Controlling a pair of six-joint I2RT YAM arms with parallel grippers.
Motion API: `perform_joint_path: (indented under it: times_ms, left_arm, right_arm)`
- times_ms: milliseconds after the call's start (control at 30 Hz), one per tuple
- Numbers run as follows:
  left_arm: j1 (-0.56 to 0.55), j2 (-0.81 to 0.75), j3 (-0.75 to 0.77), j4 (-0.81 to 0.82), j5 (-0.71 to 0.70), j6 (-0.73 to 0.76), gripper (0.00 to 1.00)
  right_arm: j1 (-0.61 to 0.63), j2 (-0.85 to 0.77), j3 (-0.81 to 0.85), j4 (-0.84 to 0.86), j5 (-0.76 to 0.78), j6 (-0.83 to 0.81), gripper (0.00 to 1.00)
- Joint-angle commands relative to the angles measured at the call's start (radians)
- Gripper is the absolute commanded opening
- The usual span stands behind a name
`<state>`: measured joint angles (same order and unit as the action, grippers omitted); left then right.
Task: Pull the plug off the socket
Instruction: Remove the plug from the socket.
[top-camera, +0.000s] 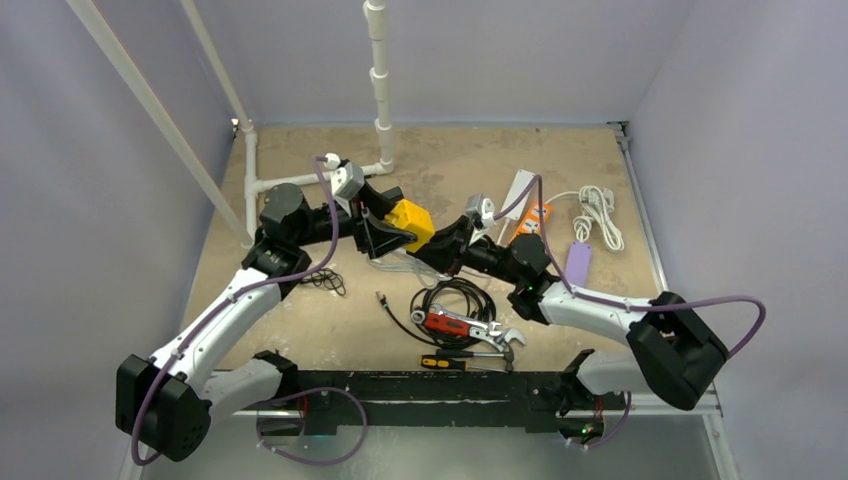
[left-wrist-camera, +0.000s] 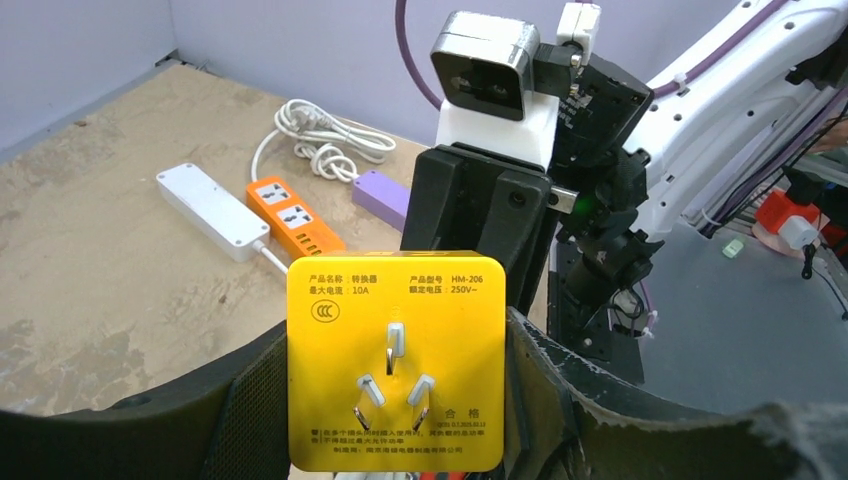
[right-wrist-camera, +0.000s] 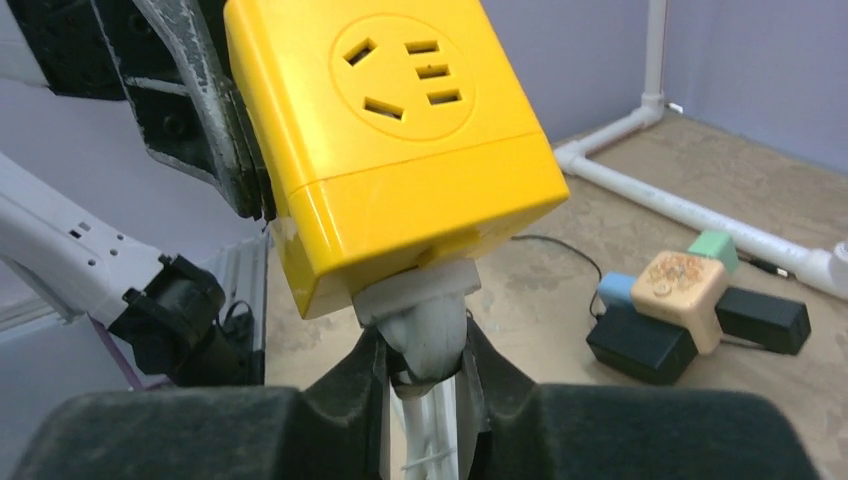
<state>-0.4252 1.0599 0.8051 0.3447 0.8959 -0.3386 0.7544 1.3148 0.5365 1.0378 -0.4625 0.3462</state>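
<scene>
The two arms meet in mid-air over the middle of the surface (top-camera: 300, 330), and the socket (right-wrist-camera: 400, 130), a yellow cube, hangs between them. The left jaws stand about half open and are clamped on the cube's two flanks, which looks meant to brace it so it cannot follow when the other side tugs. The plug (right-wrist-camera: 425, 310), a white one with a pale boot, is seated in the cube's lower face. The right jaws have pinched nearly shut around its neck just beneath the flange, a hold that seems chosen so the pull runs straight out along the pins; its cord drops away between the pads. Nothing has parted yet: the flange sits flush against the yellow. The cube's back face, turned toward the left wrist, bears three metal prongs and printed text: "HM-206", "10A", "250V~", a CCC mark, and Chinese headings, with "合格" low on the right; the bottom line is too fine for me to read. The face with the socket holes carries no writing I can see. Over on the far right lie a white strip (left-wrist-camera: 212, 210), an orange strip (left-wrist-camera: 295, 228) and a coiled white cord (left-wrist-camera: 325, 135), well apart from the work.
</scene>
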Motion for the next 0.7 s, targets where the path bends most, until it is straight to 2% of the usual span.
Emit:
perform_joint_path:
  times_ms: [0, 33, 100, 133, 267, 500, 667]
  left_arm:
    - [-0.003, -0.014, 0.050, -0.101, -0.104, 0.107, 0.30]
    - [-0.003, -0.015, 0.058, -0.136, -0.141, 0.131, 0.50]
    - [-0.004, -0.020, 0.067, -0.181, -0.207, 0.161, 0.80]
    - [-0.004, -0.025, 0.068, -0.193, -0.232, 0.168, 0.84]
    - [-0.004, -0.049, 0.072, -0.228, -0.321, 0.209, 0.92]
    - [-0.039, -0.050, 0.077, -0.155, -0.365, 0.180, 0.97]
    - [-0.116, -0.001, 0.167, -0.214, -0.570, 0.206, 0.99]
  right_arm:
    - [0.001, -0.107, 0.034, -0.007, 0.123, -0.014, 0.00]
    - [0.002, -0.129, 0.045, -0.046, 0.154, -0.030, 0.00]
    - [0.001, -0.165, 0.069, -0.127, 0.237, -0.060, 0.00]
    - [0.001, -0.173, 0.082, -0.165, 0.276, -0.075, 0.00]
    - [0.001, -0.173, 0.119, -0.271, 0.448, -0.087, 0.00]
    - [0.006, -0.105, 0.196, -0.368, 0.590, -0.098, 0.00]
    - [0.018, -0.080, 0.220, -0.397, 0.655, -0.097, 0.00]
